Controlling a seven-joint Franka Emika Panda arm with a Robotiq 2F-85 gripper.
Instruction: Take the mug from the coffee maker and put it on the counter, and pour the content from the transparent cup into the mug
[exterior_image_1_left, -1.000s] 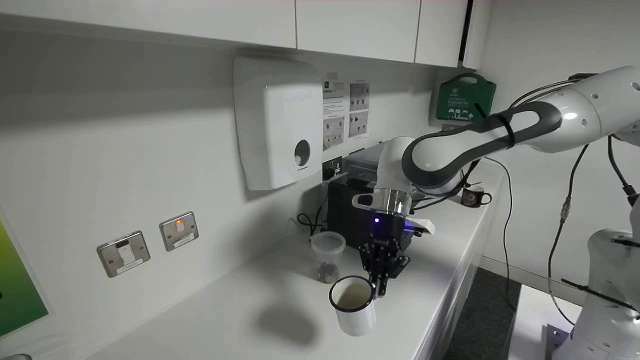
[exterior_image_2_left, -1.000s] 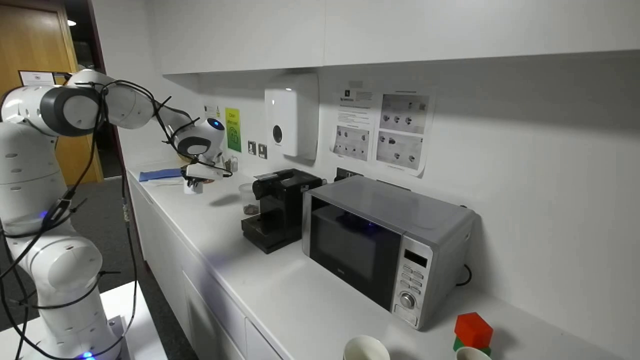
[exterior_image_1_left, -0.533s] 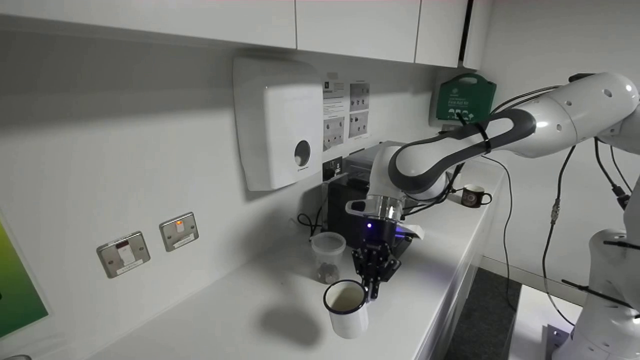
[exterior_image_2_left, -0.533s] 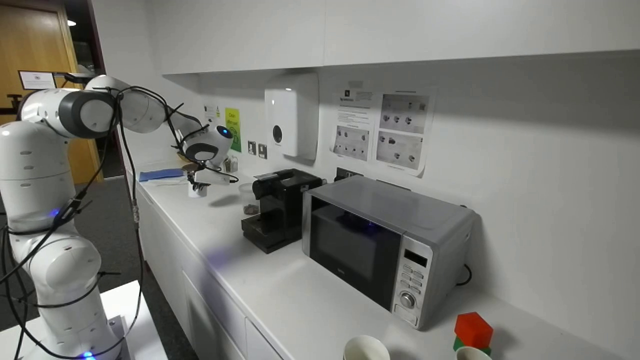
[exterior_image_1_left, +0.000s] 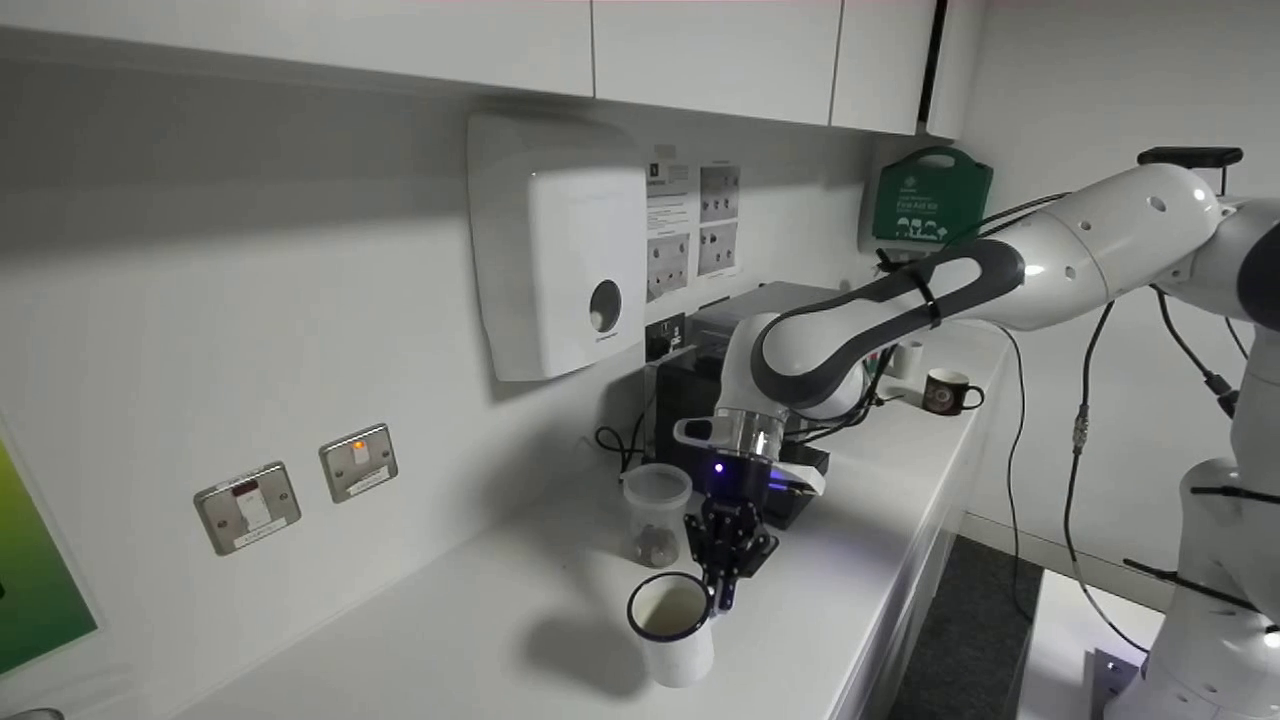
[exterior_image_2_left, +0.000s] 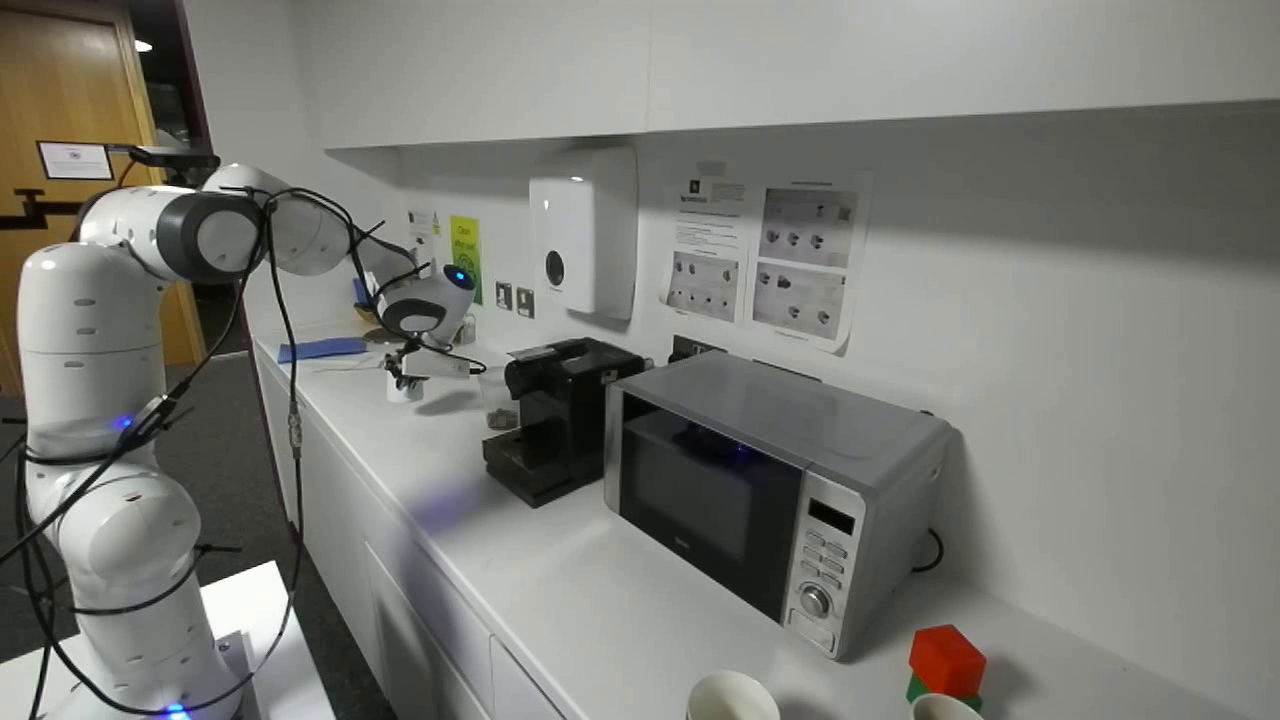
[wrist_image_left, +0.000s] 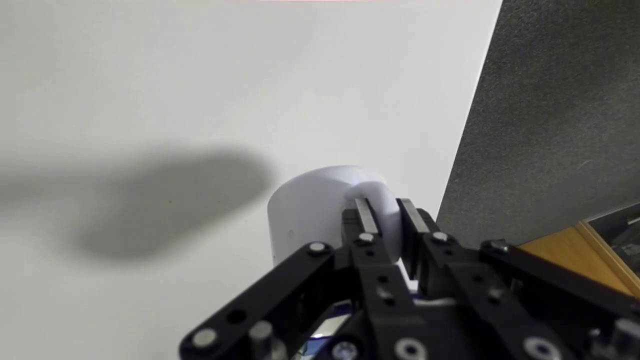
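One arm (exterior_image_1_left: 1050, 270), stretched out over the white tabletop (exterior_image_1_left: 450, 650), wrist bent down, pincer (wrist_image_left: 387, 216) clamped on the handle (wrist_image_left: 376, 192) of one white mug (exterior_image_1_left: 676, 645); whether touching the tabletop, impossible to tell. Near the mug, one transparent cup (exterior_image_1_left: 655, 510); beside that, one black coffee maker (exterior_image_2_left: 570, 430), then one microwave (exterior_image_2_left: 790, 405). On the wall (exterior_image_1_left: 200, 330), two switch plates (exterior_image_1_left: 225, 515).

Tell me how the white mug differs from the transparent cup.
The white mug is opaque and dark-rimmed; the transparent cup is see-through and pale-rimmed. The mug is held by its handle in the pincer; the cup stands on the counter ungripped. Both are round-mouthed.
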